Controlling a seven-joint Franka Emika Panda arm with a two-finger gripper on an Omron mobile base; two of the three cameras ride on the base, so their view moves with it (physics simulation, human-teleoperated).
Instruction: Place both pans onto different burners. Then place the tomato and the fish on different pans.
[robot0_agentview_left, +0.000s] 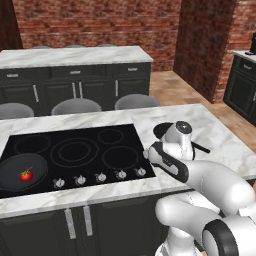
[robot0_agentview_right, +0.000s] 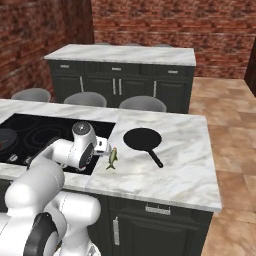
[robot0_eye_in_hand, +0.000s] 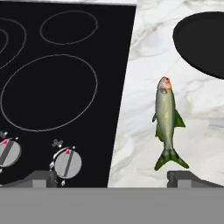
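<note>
One black pan (robot0_agentview_left: 11, 174) sits on the front left burner of the glass cooktop (robot0_agentview_left: 85, 135), and the red tomato (robot0_agentview_left: 26, 175) rests inside it. The other pan (robot0_agentview_right: 142, 138) lies on the marble counter right of the cooktop, its handle pointing toward the front. The greenish-silver fish (robot0_eye_in_hand: 166, 117) lies on the marble between that pan (robot0_eye_in_hand: 202, 40) and the cooktop's edge. My gripper (robot0_eye_in_hand: 113, 180) hovers open above the cooktop's right front corner, with the fish's tail just beyond one fingertip (robot0_eye_in_hand: 186, 178). A large empty burner (robot0_eye_in_hand: 48, 92) is to the fish's left.
Silver knobs (robot0_eye_in_hand: 67, 162) line the cooktop's front edge. Three grey stools (robot0_agentview_right: 142, 103) stand behind the island, and a second marble counter (robot0_agentview_left: 75, 56) runs along the back. Bare marble (robot0_agentview_right: 185, 165) spreads right of the loose pan.
</note>
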